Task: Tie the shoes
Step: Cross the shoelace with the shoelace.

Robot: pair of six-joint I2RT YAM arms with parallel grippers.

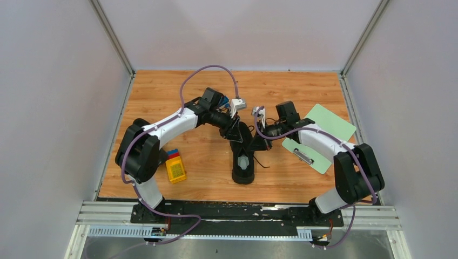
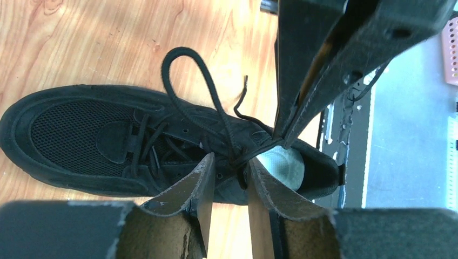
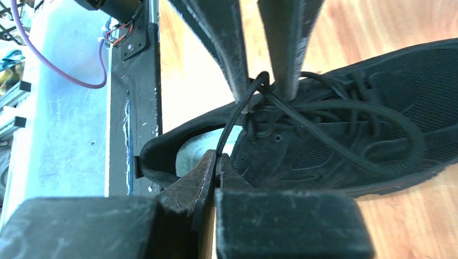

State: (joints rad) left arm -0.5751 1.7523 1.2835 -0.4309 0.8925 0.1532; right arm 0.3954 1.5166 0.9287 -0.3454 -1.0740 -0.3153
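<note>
One black shoe lies mid-table, toe toward the back; no second shoe is in view. It also shows in the left wrist view and the right wrist view. My left gripper is open, its fingertips straddling the crossed laces above the tongue. My right gripper is shut on a lace strand over the pale grey insole, pulling it taut. A lace loop stands up in the air above the shoe.
A green clipboard lies under my right arm at the right. A yellow block with red and blue parts sits at the front left. Grey walls enclose the wooden table; a metal rail runs along the near edge.
</note>
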